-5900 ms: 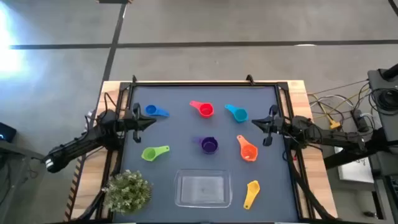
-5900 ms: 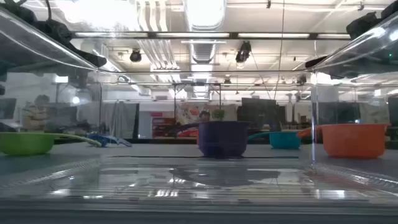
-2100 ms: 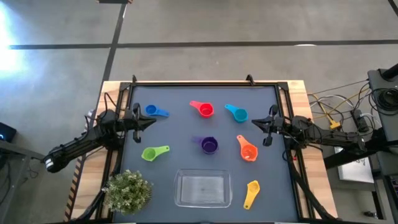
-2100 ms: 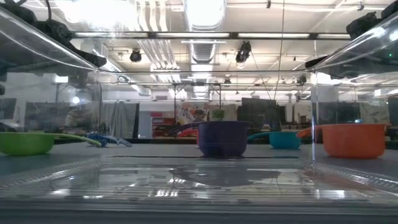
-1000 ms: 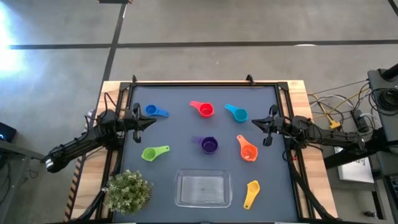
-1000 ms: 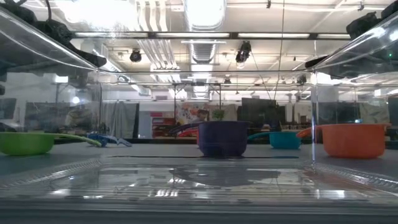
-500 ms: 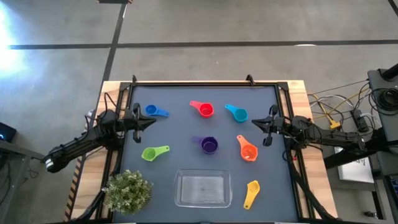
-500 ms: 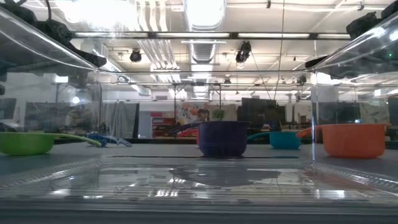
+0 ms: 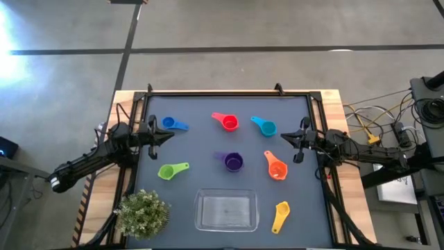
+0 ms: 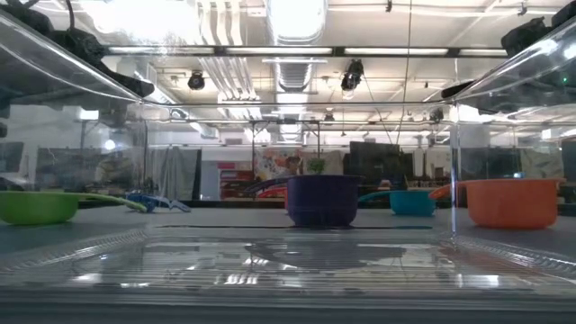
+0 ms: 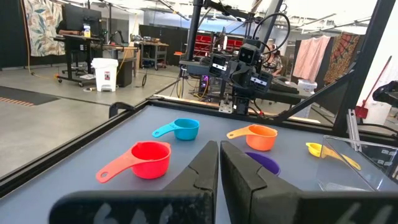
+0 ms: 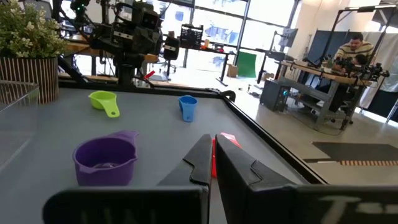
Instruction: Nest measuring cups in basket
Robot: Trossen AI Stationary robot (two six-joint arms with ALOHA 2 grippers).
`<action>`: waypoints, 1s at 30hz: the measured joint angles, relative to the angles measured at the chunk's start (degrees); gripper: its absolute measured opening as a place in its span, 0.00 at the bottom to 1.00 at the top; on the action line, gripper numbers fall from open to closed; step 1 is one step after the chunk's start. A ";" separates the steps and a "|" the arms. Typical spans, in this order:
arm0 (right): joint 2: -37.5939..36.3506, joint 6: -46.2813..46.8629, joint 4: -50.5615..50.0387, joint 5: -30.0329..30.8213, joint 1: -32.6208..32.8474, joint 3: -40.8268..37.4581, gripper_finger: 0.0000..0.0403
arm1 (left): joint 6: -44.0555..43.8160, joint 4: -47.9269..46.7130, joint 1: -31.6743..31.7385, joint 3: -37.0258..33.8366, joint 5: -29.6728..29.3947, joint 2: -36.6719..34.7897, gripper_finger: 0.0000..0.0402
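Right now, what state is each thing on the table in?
Clear rectangular plastic basket: empty.
Purple plastic measuring cup: upright, loose on the mat.
Orange plastic measuring cup: upright, loose.
Left gripper: shut, holding nothing.
Right gripper: shut, holding nothing.
Bushy green plant: upright.

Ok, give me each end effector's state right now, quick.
Left end effector: shut, holding nothing, at the table's left edge near the blue cup.
Right end effector: shut, holding nothing, at the table's right edge near the teal cup.
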 joint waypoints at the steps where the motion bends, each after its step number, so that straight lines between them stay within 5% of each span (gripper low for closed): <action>1: 0.00 -0.01 0.00 0.01 0.00 0.00 0.02 | 0.00 0.00 0.00 -0.01 0.01 0.00 0.00; 13: 0.00 0.38 0.02 -0.01 0.00 0.00 0.02 | 0.00 0.00 0.00 0.00 -0.01 0.00 0.00; 19: 0.02 17.97 2.27 -0.46 0.02 -0.02 0.02 | 0.00 0.00 0.01 -0.01 0.00 0.00 0.00; 30: 0.00 28.36 7.76 -0.47 0.04 -0.02 0.02 | 0.00 0.00 0.01 0.00 0.00 0.00 0.00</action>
